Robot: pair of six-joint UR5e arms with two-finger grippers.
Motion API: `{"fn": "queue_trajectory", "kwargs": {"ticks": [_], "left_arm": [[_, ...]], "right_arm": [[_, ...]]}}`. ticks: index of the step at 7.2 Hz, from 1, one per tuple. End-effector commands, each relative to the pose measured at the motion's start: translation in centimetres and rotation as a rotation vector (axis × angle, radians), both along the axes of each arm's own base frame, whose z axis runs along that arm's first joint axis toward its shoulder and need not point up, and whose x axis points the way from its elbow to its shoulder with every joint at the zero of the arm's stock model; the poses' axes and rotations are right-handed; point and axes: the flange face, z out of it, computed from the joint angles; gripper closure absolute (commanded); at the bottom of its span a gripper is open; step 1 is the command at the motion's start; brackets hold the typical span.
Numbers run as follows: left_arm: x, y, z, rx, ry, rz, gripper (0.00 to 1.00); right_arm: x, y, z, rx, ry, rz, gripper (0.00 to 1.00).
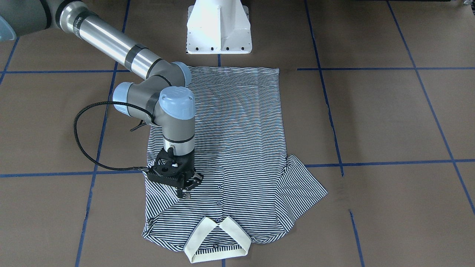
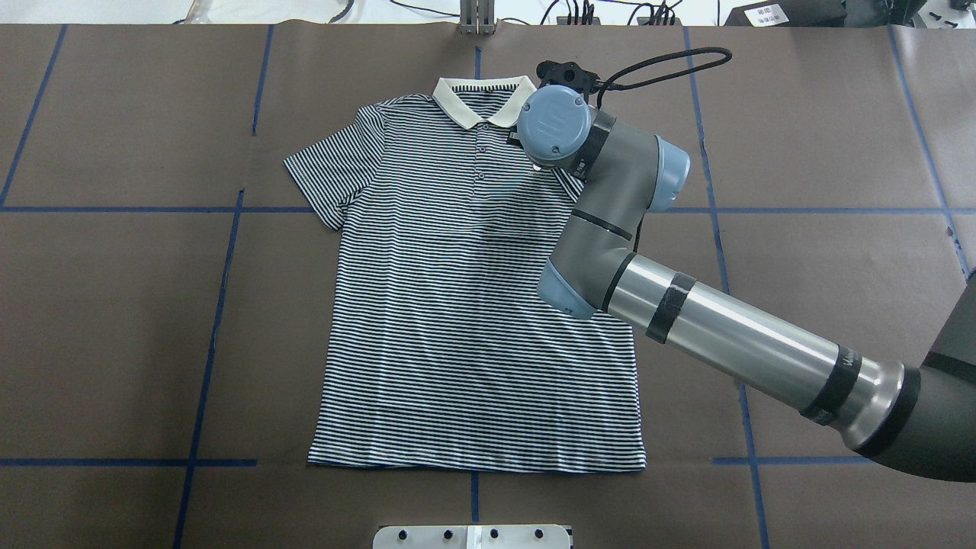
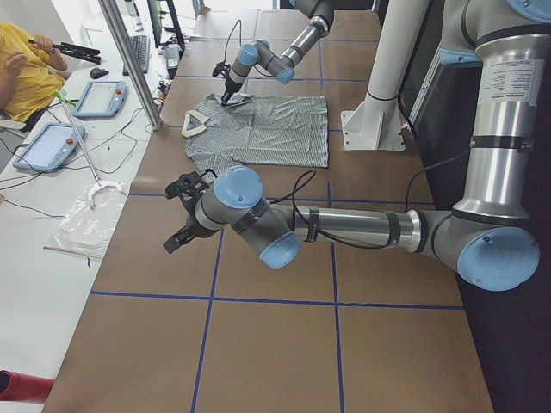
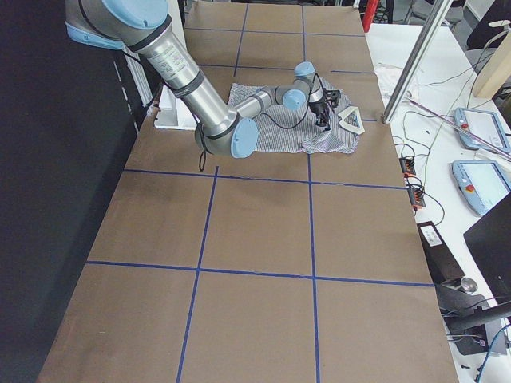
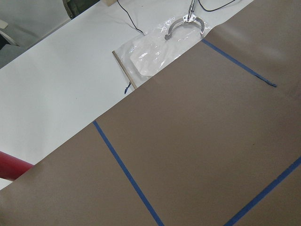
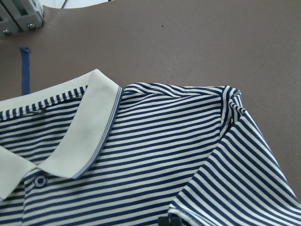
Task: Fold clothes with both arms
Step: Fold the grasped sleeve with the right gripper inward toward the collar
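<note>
Tips of right gripper (image 1: 184, 190) sit on striped polo shirt (image 1: 237, 133), at the hem of near sleeve (image 6: 244, 174), already folded onto chest. Fingers look drawn together; pinching cloth or not, can't tell. Beyond, far sleeve (image 1: 302, 185) lies spread and body unfolded, so early stage. Farthest, left gripper (image 3: 183, 219) is well off the shirt, grip unreadable.

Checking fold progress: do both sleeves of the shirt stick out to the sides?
No, one sleeve sticks out, but the other sleeve lies folded in over the shirt by the right gripper.
</note>
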Motion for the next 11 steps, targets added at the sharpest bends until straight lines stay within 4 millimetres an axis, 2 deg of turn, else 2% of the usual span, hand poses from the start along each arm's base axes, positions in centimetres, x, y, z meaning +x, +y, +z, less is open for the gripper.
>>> {"fn": "queue_trajectory", "kwargs": {"ticks": [1, 2, 3, 4, 5, 6, 7, 8, 9, 10, 11], "left_arm": [[0.0, 0.0, 0.0, -0.001, 0.000, 0.000, 0.00], [0.1, 0.0, 0.0, -0.001, 0.000, 0.001, 0.00], [0.1, 0.0, 0.2, -0.003, -0.001, 0.002, 0.00], [0.1, 0.0, 0.3, -0.004, -0.001, 0.002, 0.00], [0.1, 0.0, 0.3, -0.005, -0.002, 0.001, 0.00], [0.2, -0.5, -0.3, 0.002, 0.000, 0.000, 0.00], [1.3, -1.5, -1.3, 0.036, -0.002, 0.017, 0.00], [2.9, -2.0, -2.8, 0.060, 0.014, 0.041, 0.00], [7.1, -4.3, -6.3, 0.021, 0.098, 0.049, 0.00], [14.3, -5.6, -8.4, -0.047, 0.168, 0.106, 0.00], [18.5, -6.3, -9.7, -0.098, 0.210, 0.134, 0.00]], "right_arm": [[-1.2, 0.3, -1.0, 0.009, 0.001, 0.001, 1.00], [-2.0, 1.0, -1.9, 0.018, -0.006, -0.010, 1.00], [-2.2, 1.1, -2.1, 0.031, -0.004, -0.002, 0.92], [-2.5, 1.5, -1.7, 0.036, 0.010, -0.010, 0.01], [-2.4, 1.5, -3.0, 0.068, 0.012, -0.025, 0.00], [-1.3, 0.8, -3.7, 0.080, 0.012, -0.041, 0.00], [0.8, -0.8, -3.5, 0.071, 0.032, -0.113, 0.00], [4.3, -2.4, -2.9, 0.061, 0.033, -0.175, 0.00], [8.8, -3.3, -2.6, 0.077, -0.001, -0.219, 0.00], [13.4, -4.5, -1.1, 0.091, -0.010, -0.260, 0.00], [15.5, -4.8, -0.3, 0.095, -0.006, -0.282, 0.00]]}}
